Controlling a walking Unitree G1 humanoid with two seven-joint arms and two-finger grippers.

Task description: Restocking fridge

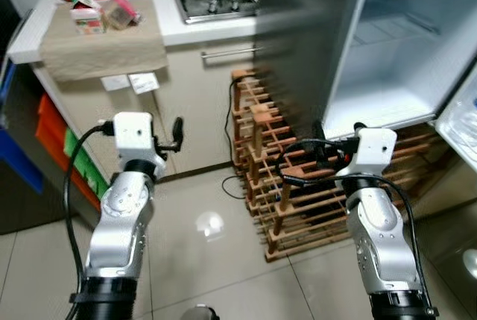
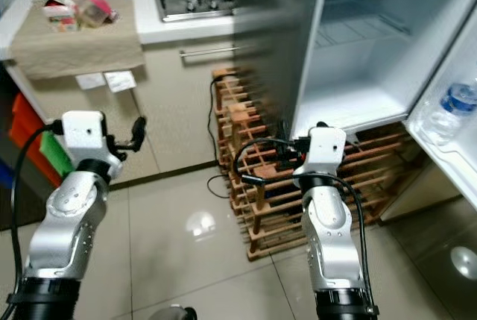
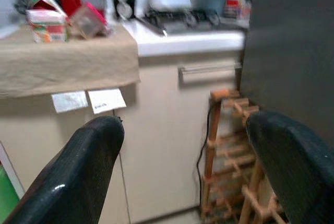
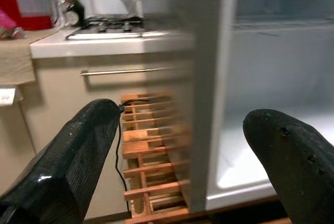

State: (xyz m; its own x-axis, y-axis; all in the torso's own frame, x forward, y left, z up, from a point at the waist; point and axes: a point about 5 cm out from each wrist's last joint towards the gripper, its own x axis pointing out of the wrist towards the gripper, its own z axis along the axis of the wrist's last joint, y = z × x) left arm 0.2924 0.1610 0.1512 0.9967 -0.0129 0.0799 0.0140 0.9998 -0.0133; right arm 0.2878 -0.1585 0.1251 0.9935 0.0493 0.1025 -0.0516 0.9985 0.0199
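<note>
A kitchen seen from the robot's head, both silver arms raised in front of it and both grippers empty. The left gripper hangs with its two black fingers spread wide apart; the right gripper likewise has its fingers spread wide, holding nothing.

Beyond and above the left jaws, well apart from them, a counter carries a beige cloth. On the cloth lie the groceries to be stocked: a small printed carton and, just beside it, a pink-lidded container lying tilted.

Ahead of the right jaws stands the open fridge, its white shelves looking bare, with a wooden rack just in front of those fingers. A water bottle sits in the fridge door shelf, off to the outer side of the right jaws.

Judging by looks, the carton is light, thin-walled cardboard that could crush under a hard squeeze, so a gentle grip across its flat sides seems best. The container appears to be rigid plastic, possibly slippery; taking it across the body below the lid looks safest. Blur hides finer detail of both.
</note>
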